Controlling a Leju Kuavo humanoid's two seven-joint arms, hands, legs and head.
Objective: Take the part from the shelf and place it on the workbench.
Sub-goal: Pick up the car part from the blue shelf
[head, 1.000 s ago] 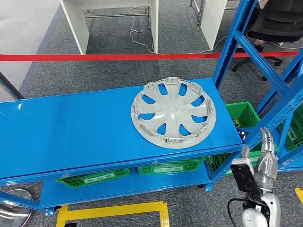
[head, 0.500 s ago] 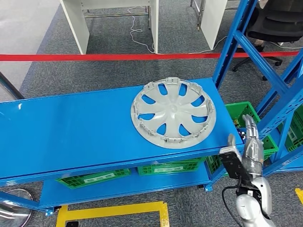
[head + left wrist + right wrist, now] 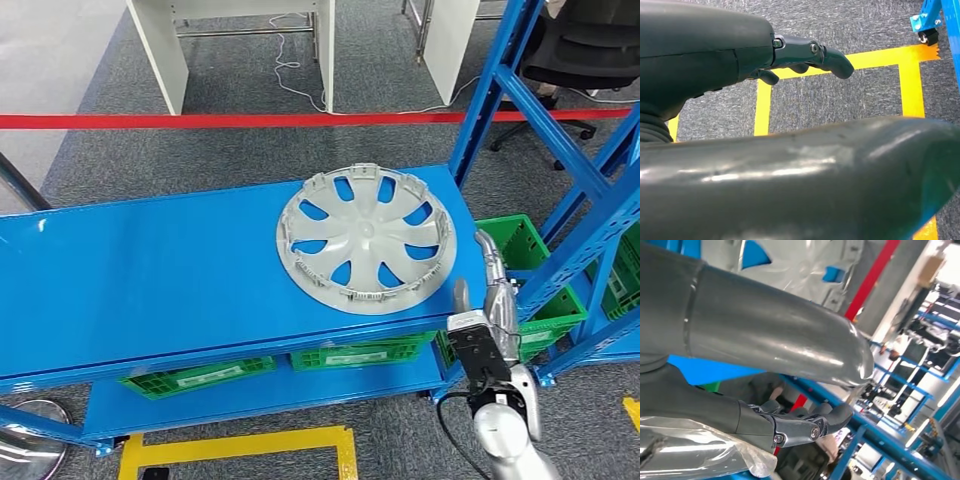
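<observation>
A grey wheel cover [image 3: 366, 238] lies flat on the right part of the blue shelf top [image 3: 151, 280]; part of the wheel cover [image 3: 798, 260] shows past my right thumb in the right wrist view. My right hand [image 3: 490, 285] is raised at the shelf's right front corner, fingers extended and apart, holding nothing, a short way right of the cover's rim. In the left wrist view my left hand [image 3: 753, 55] hangs over the floor with nothing in it, fingers loosely extended.
Green crates [image 3: 521, 250] sit on the lower shelf level and to the right. Blue rack uprights [image 3: 490, 90] rise at the right. A red tape line [image 3: 226, 121] crosses the floor behind the shelf. Yellow floor marking [image 3: 836, 65] lies below.
My right hand has moved left and up from beside the rack toward the shelf's right front corner, closer to the wheel cover. The cover has not moved.
</observation>
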